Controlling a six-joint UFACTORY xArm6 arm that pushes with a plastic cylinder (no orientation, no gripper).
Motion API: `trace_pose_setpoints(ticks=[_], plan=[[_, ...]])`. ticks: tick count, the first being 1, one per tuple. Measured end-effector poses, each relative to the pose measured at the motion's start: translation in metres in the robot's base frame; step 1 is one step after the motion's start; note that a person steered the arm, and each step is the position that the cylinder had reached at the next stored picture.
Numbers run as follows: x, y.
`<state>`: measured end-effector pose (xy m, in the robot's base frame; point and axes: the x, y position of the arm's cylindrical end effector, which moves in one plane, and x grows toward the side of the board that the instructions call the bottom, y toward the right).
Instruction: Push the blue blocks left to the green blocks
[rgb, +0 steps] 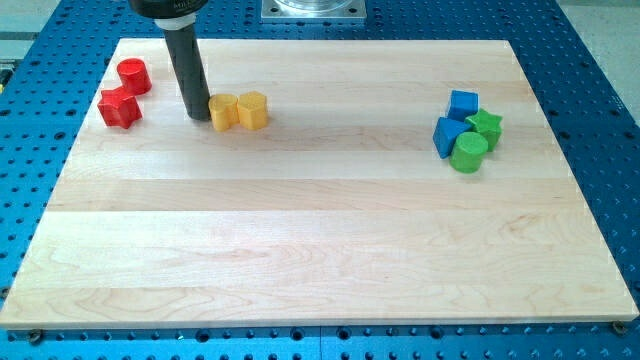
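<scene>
Two blue blocks sit at the view's right: a blue cube (463, 104) and a blue triangular block (448, 136). They touch two green blocks: a green star (485, 125) and a green cylinder (468, 153). All four form one tight cluster. My tip (199, 117) is far away at the view's upper left, just left of two yellow blocks.
The yellow blocks (223, 111) (253, 109) sit side by side right of my tip. A red cylinder (133, 75) and a red star (120, 107) lie at the upper left. The wooden board (320, 250) lies on a blue perforated table.
</scene>
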<state>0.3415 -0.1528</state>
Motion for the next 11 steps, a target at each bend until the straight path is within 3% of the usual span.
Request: trace_pose_setpoints(ticks=[1,2,3,4,5,6,7,10,11], plan=[[-0.018,0.013],[-0.022,0.084],[-0.002,0.208],[-0.007,0.273],[-0.041,0.316],[-0.046,0.398],[-0.045,0.418],[0.038,0.320],[0.061,0.314]])
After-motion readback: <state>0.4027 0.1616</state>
